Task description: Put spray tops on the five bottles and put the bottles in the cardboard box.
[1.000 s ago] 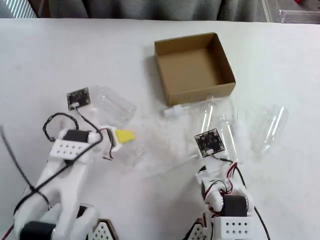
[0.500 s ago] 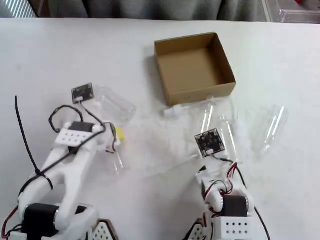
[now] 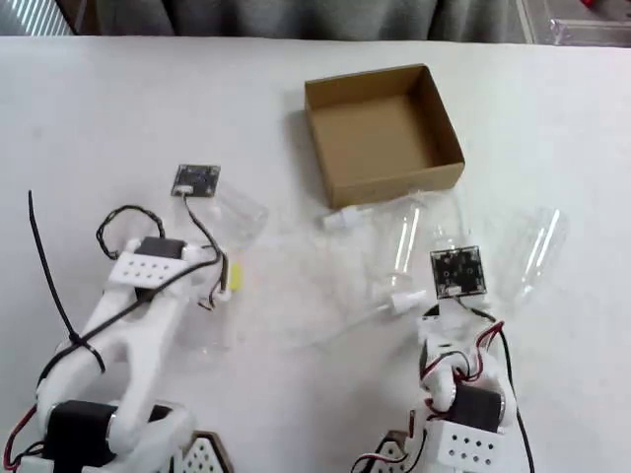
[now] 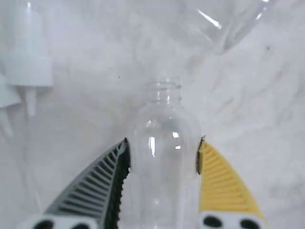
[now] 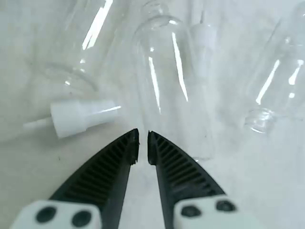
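Note:
A clear bottle [image 4: 164, 138] without a top lies on the white table, and my left gripper [image 4: 163, 148] is shut on its shoulders, grey finger on one side and yellow finger on the other. In the high view that gripper [image 3: 225, 281] sits at the left, near another lying bottle [image 3: 232, 212]. My right gripper [image 5: 143, 136] is shut on nothing, hovering just short of a white spray top [image 5: 76, 119] and a lying bottle [image 5: 171, 81]. The open cardboard box [image 3: 394, 182] stands behind them with nothing in it.
More clear bottles lie at the right [image 3: 537, 256] and in front of the box [image 3: 404, 241]. A second spray top [image 3: 345, 219] rests by the box's front left corner. White spray tops [image 4: 28, 62] lie beside the held bottle. The right arm's base [image 3: 463, 414] is at the near edge.
My left gripper swung toward the middle and its yellow finger closed in on the bottle. My right arm shifted to the right, uncovering the spray top beside it.

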Controlling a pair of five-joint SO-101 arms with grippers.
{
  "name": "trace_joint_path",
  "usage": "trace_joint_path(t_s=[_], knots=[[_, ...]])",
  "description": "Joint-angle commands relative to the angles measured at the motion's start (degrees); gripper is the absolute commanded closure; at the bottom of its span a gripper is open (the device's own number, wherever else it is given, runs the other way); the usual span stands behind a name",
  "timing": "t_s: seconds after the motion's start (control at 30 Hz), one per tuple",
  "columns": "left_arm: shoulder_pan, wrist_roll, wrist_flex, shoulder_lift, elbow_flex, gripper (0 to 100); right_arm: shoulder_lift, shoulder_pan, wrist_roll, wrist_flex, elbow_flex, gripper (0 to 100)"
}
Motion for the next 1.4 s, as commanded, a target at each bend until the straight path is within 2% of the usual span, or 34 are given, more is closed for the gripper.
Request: trace_joint_path(t_s=[0.0, 0.13, 0.23, 0.57, 0.9, 0.97, 1.17, 1.37], knots=[[-0.75, -1.85, 1.32, -0.13, -1.58, 94, 0.04, 0.92, 0.44, -3.12, -7.38, 97.7], [-0.75, -1.93, 1.32, -0.13, -1.58, 94, 1.27, -1.27, 0.44, -2.86, -17.49, 97.8], [-0.84, -1.93, 1.58, -0.13, -1.49, 94, 9.36, -4.26, 0.44, -3.12, -24.88, 97.8], [-0.84, -2.20, 2.73, -0.04, -1.49, 94, 61.41, -6.37, 0.44, -2.59, -61.80, 97.4], [-0.84, -2.20, 2.55, 0.22, -1.49, 94, 105.63, -6.37, 0.44, 6.11, -100.22, 97.2], [-0.84, -2.20, 2.55, 0.22, -1.49, 94, 113.27, -6.20, 0.44, 6.90, -107.43, 94.7], [-0.84, -2.29, 2.46, 0.22, -1.49, 94, 133.23, -6.11, 0.35, 9.45, -128.00, 77.7], [-0.84, -2.29, 2.02, 0.22, -1.49, 94, 148.26, -5.49, 0.00, 14.37, -146.73, 77.2]])
